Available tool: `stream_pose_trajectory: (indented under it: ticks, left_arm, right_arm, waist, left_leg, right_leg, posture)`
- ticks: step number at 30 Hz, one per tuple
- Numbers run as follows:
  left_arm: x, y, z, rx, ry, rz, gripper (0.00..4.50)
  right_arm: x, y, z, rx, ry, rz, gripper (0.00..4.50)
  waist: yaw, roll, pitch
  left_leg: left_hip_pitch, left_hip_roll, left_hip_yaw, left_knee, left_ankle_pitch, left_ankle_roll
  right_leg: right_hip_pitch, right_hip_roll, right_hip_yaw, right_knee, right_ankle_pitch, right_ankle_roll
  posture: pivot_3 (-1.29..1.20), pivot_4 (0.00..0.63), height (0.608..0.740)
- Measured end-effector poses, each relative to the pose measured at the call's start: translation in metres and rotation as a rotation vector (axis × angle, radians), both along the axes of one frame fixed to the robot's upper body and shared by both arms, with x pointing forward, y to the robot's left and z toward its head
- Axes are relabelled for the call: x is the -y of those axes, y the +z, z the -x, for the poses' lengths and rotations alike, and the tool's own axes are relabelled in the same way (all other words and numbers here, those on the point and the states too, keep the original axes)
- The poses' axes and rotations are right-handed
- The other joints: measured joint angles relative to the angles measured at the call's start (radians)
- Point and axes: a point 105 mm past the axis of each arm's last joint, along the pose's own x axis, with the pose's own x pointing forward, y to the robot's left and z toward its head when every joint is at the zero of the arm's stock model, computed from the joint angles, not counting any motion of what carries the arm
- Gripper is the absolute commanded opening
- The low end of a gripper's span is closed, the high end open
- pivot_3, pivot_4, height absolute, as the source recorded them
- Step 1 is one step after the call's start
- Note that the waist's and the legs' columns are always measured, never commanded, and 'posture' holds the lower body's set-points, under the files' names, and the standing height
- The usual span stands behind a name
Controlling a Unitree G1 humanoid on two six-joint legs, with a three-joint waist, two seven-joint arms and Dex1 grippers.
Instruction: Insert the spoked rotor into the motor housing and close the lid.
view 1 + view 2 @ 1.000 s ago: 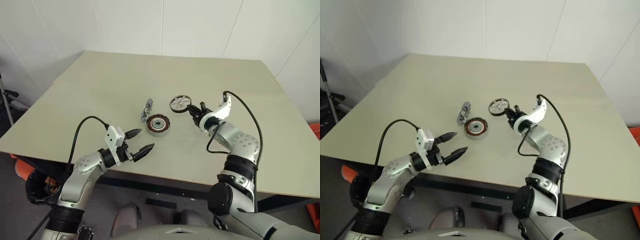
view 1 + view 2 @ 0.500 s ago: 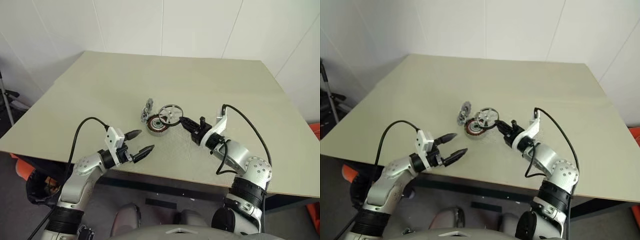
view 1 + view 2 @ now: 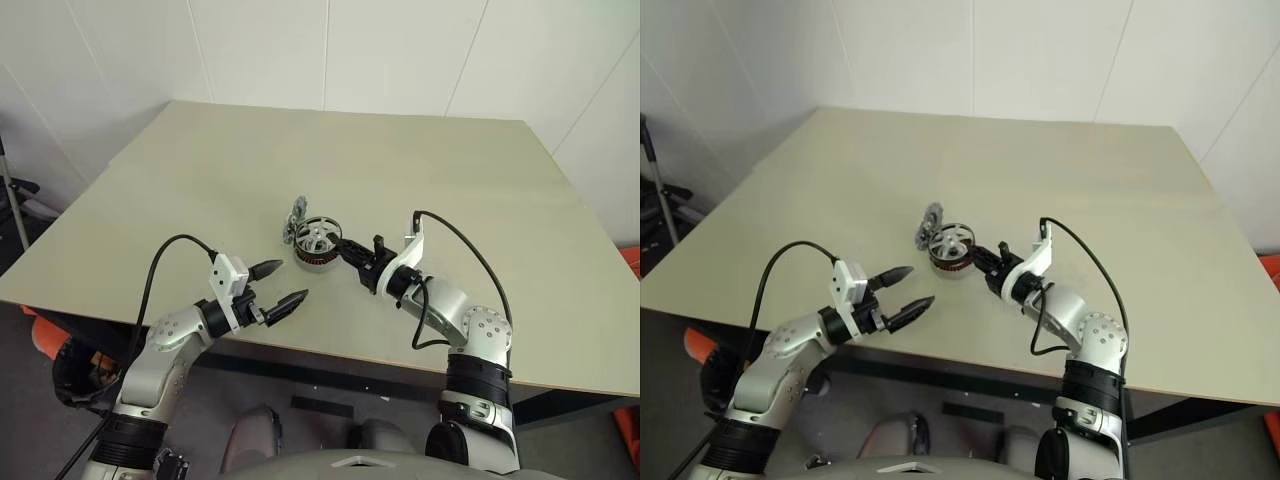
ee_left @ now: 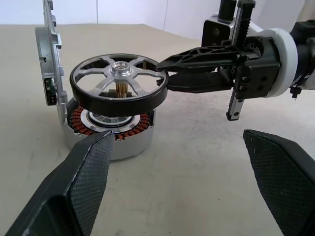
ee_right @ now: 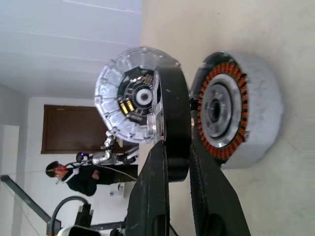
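Observation:
The spoked rotor (image 4: 118, 91), a dark-rimmed wheel with a shiny silver hub, hangs level just above the motor housing (image 4: 110, 135). My right gripper (image 3: 345, 252) is shut on the rotor's rim from the right side. The housing, a grey puck with copper windings, sits on the table. Its lid (image 4: 49, 69) stands upright on the far left rim, hinged open. The rotor's rim (image 5: 173, 113) sits between the lid (image 5: 123, 101) and the housing (image 5: 241, 113). Nearer the front edge, my left gripper (image 3: 284, 284) is open and empty, pointing at the housing.
The beige table (image 3: 420, 160) has bare surface all round the housing, with its front edge close below my left gripper. White walls stand behind. A person (image 5: 74, 174) shows far off in the right wrist view.
My right gripper has carried the rotor leftward and a little toward me from beside the housing to just over it, turning as it went. The left arm stayed still.

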Motion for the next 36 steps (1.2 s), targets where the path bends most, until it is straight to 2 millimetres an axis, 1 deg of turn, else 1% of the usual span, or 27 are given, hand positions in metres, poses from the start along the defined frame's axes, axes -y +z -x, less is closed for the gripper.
stream_pose_trajectory:
  ticks: [4,8,27,29,30,33,35,36]
  left_arm:
    - [0.0,0.0,0.0,0.0,0.003,0.0,4.5]
    - [-0.001,0.0,0.0,0.0,0.003,-0.001,4.5]
    - [-0.002,0.0,0.0,0.0,0.006,-0.002,4.5]
    - [-0.003,0.0,-0.001,0.001,0.009,-0.004,4.5]
    - [-0.004,0.0,-0.001,0.001,0.01,-0.005,4.5]
    - [-0.005,-0.001,0.0,-0.003,0.013,-0.006,4.5]
    - [-0.005,-0.001,0.0,-0.004,0.014,-0.007,4.5]
    - [-0.005,-0.001,0.0,-0.004,0.013,-0.006,4.5]
  right_arm:
    - [-0.001,0.0,-0.002,0.012,-0.005,0.007,0.26]
    - [0.0,-0.008,-0.005,-0.012,-0.022,0.013,0.26]
    - [-0.01,-0.008,-0.006,-0.011,-0.017,-0.016,0.26]
    - [-0.011,-0.009,-0.006,-0.014,-0.018,-0.015,0.99]
    - [-0.011,-0.01,-0.006,-0.015,-0.018,-0.015,1.25]
    - [-0.01,-0.012,-0.007,-0.023,-0.019,-0.011,2.29]
    - [-0.011,-0.01,-0.007,-0.014,-0.015,-0.017,2.93]
    - [-0.011,-0.009,-0.007,-0.01,-0.013,-0.019,2.93]
  waist:
    - [0.0,0.0,0.0]
    - [0.001,0.0,0.0]
    - [0.001,0.0,0.0]
    - [0.0,0.0,0.0]
    - [0.0,0.0,0.0]
    - [0.001,0.0,0.0]
    - [0.001,-0.001,-0.001]
    - [0.001,-0.001,-0.001]
  left_leg:
    - [-0.001,0.0,0.0,0.0,0.0,0.0]
    - [-0.001,0.0,0.0,0.0,0.0,0.0]
    - [-0.001,0.0,0.0,0.001,0.0,0.0]
    - [-0.001,0.0,0.0,0.001,0.0,0.0]
    - [-0.001,0.0,0.0,0.001,0.0,0.0]
    - [-0.001,0.0,0.0,0.001,0.0,0.0]
    - [0.0,0.0,0.0,0.001,0.0,0.0]
    - [0.001,0.0,0.0,0.001,0.0,0.0]
  right_leg:
    - [0.0,0.0,-0.001,0.0,0.001,-0.002]
    - [0.0,0.0,-0.001,0.0,0.001,-0.002]
    - [0.0,0.0,-0.001,0.001,0.003,-0.005]
    - [0.0,0.0,-0.001,0.001,0.003,-0.005]
    - [0.0,0.0,-0.001,0.001,0.003,-0.005]
    - [0.0,0.0,-0.001,0.001,0.003,-0.005]
    - [0.001,0.0,-0.001,0.001,0.003,-0.005]
    - [0.002,0.0,-0.001,0.001,0.003,-0.004]
  posture:
    - [0.0,0.0,0.74]
    - [0.0,0.0,0.74]
    - [0.0,0.0,0.74]
    - [0.0,0.0,0.74]
    - [0.0,0.0,0.74]
    - [0.0,0.0,0.74]
    - [0.0,0.0,0.74]
    - [0.0,0.0,0.74]
